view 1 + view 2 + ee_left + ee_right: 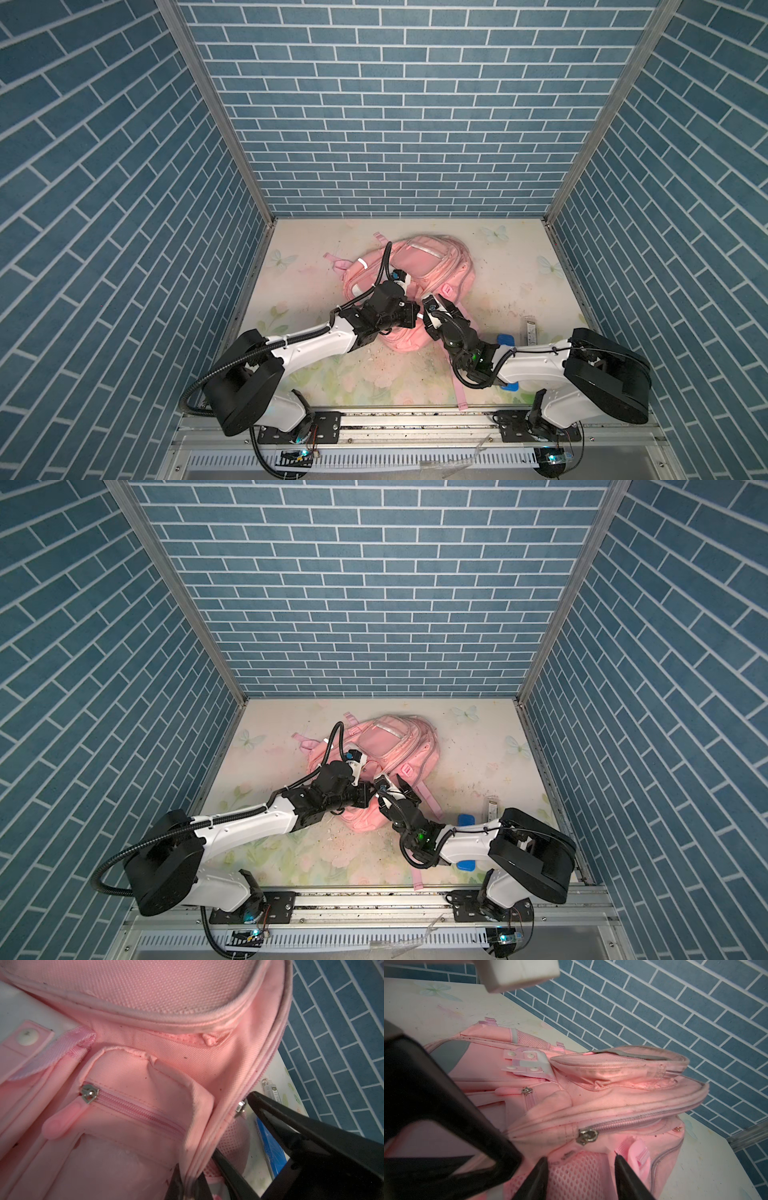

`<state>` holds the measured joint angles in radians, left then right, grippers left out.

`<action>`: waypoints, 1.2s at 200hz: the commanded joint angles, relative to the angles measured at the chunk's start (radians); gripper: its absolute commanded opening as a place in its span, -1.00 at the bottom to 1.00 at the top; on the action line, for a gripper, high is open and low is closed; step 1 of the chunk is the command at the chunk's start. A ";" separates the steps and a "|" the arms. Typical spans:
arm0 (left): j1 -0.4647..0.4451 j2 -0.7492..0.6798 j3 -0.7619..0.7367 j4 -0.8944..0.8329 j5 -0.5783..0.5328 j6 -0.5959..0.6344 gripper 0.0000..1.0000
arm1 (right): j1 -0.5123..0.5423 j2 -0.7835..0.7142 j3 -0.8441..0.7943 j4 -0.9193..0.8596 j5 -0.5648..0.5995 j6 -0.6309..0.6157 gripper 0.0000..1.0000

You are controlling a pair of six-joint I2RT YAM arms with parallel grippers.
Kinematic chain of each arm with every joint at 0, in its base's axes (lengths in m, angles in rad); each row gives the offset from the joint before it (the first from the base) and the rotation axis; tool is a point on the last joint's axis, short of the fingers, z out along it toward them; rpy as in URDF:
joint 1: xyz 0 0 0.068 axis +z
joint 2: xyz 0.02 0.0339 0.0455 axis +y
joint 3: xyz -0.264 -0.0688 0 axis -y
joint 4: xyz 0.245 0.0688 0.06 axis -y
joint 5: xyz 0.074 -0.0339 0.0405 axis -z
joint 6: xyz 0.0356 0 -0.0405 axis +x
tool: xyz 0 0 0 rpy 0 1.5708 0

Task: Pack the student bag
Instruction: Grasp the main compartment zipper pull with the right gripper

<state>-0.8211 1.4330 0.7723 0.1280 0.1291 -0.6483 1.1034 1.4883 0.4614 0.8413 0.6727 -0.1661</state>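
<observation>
In both top views the student bag [419, 270] lies just below mid-frame, soft and floppy. Left wrist view: the left gripper [190, 1186] clamps its zip seam, bottom centre. Right wrist view: the right gripper [581, 1169] gapes empty at bottom; likeliest hold, the zip slider [586, 1135]

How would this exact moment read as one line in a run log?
left fingers: shut on student bag, at zip edge | right fingers: open, by zip slider | bag: lying on table
</observation>
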 commanded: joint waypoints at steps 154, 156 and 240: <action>-0.023 0.015 0.120 0.091 0.016 -0.033 -1.00 | -0.132 -0.088 -0.105 0.132 -0.274 0.016 -0.41; -0.024 0.016 0.122 0.091 0.017 -0.033 -1.00 | -0.132 -0.088 -0.105 0.133 -0.269 0.016 -0.42; -0.024 0.023 0.129 0.070 0.023 -0.020 -1.00 | -0.179 -0.067 -0.066 0.104 -0.254 0.099 -0.55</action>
<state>-0.8364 1.4719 0.8452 0.0910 0.1318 -0.6586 0.9459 1.4178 0.3649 0.9348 0.4213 -0.1078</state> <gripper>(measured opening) 0.104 0.253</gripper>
